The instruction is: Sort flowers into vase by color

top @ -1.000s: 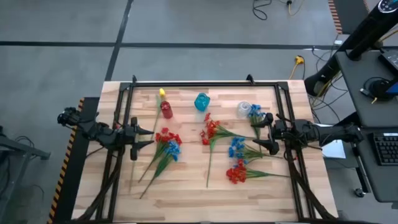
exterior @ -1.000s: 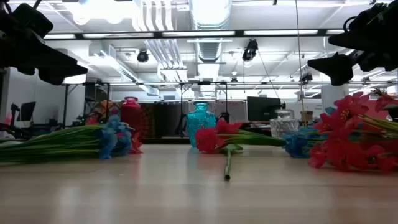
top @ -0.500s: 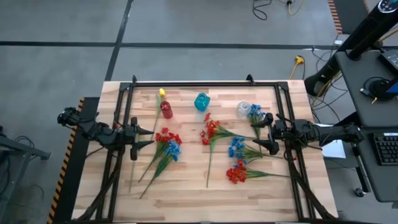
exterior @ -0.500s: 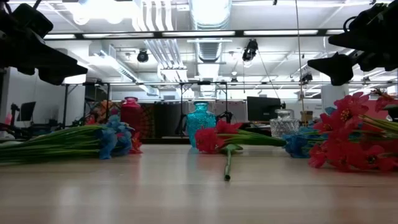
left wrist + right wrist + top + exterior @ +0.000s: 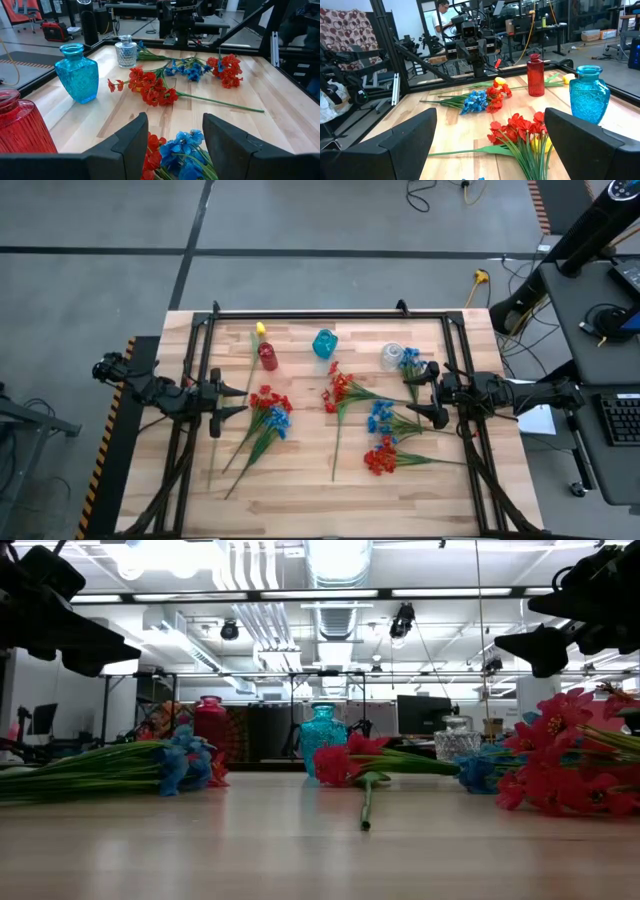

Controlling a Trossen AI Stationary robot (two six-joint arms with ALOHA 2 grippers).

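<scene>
sorting barely begun: most flowers lie on the table

you have three vases in a row across the upper middle of the high view. going left to right: the red vase (image 5: 268, 356) has a yellow flower (image 5: 260, 330) at its upper left, though you cannot tell from above whether its stem sits inside or lies beside it. the blue vase (image 5: 324, 343) looks empty in the left wrist view. the clear vase (image 5: 391, 356) has a blue spray (image 5: 410, 360) touching its right side, in or against it, unclear.

the left gripper (image 5: 237, 401), left of centre, hovers with fingers parted and nothing between them. just to its right lies a mixed red and blue bunch (image 5: 270, 409), stems trailing toward the lower left. at centre a red spray (image 5: 338, 391) lies flat, then a blue spray (image 5: 380, 418) and a red spray (image 5: 380, 457) lower right of centre. the right gripper (image 5: 426, 392), right of centre near the clear vase, stands wide open and empty.

judging by this, at most two flowers are placed; you have at least four sprays left to lift and sort, and the mixed bunch needs separating by colour.
</scene>
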